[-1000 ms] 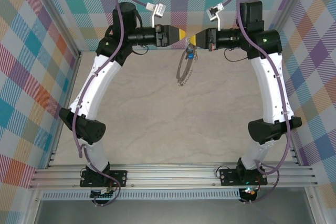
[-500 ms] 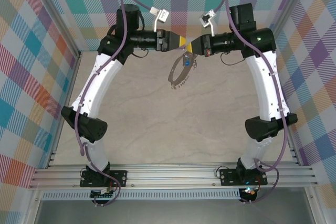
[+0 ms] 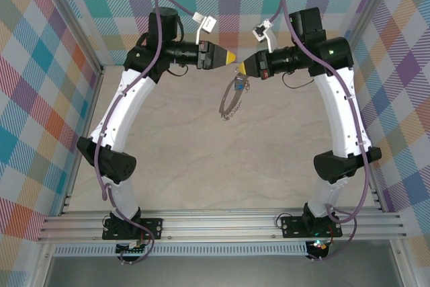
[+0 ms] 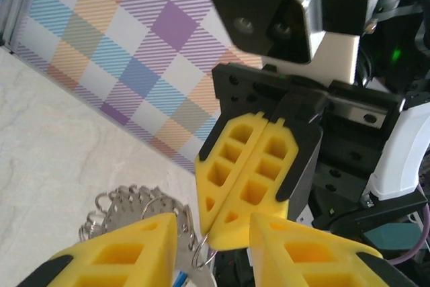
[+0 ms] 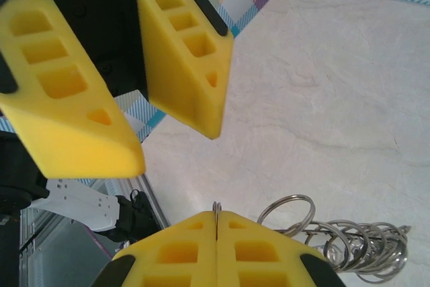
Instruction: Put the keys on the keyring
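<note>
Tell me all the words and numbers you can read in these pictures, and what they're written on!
None: no word, number or sign can be read.
The yellow plastic fingers of the right end effector are plain.
The grey camera box above them has no label showing.
The large thin silver metal hoop is too small to show any stamp.
The checked walls carry only coloured squares.

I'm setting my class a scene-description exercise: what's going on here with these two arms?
The right hand is shut on the keyring, which hangs from it above the table. The blue-headed key sits at the ring's top, just below that hand; whether it is threaded on is unclear. The left hand faces it, open and empty, a small gap away.
</note>
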Tool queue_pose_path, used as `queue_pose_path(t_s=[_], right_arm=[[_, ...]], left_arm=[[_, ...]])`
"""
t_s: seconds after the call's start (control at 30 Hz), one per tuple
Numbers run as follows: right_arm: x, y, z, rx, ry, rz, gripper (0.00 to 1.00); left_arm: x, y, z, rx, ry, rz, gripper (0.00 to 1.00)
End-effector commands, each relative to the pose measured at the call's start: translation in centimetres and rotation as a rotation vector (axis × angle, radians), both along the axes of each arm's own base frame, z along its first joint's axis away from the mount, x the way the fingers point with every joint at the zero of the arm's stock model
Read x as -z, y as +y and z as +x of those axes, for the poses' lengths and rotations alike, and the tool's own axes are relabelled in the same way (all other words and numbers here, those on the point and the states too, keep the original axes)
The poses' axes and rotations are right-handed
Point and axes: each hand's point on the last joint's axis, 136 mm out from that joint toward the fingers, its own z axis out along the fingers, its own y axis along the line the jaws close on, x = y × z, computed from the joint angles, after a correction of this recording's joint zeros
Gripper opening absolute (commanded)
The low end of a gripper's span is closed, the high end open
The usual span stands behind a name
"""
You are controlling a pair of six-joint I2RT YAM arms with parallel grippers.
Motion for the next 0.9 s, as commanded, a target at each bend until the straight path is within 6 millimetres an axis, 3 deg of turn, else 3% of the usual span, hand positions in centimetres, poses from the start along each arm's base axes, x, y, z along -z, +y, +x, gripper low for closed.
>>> queue_pose_path(t_s=[0.0, 0.23, 0.87], right_arm=[[-3.1, -0.1, -1.8, -0.047, -0.093, 0.060, 0.00], [-4.1, 0.1, -2.5, -0.076, -0.094, 0.104, 0.00], [-6.2, 0.4, -2.7, -0.089, -0.102, 0.213, 0.00]], left_arm=[[-1.5, 1.1, -1.8, 0.026, -0.041, -0.020, 0.35], [-1.4, 1.0, -2.2, 0.054, -0.028, -0.029, 0.36], [-3.5, 0.6, -5.0, 0.153, -0.056, -0.090, 0.35]])
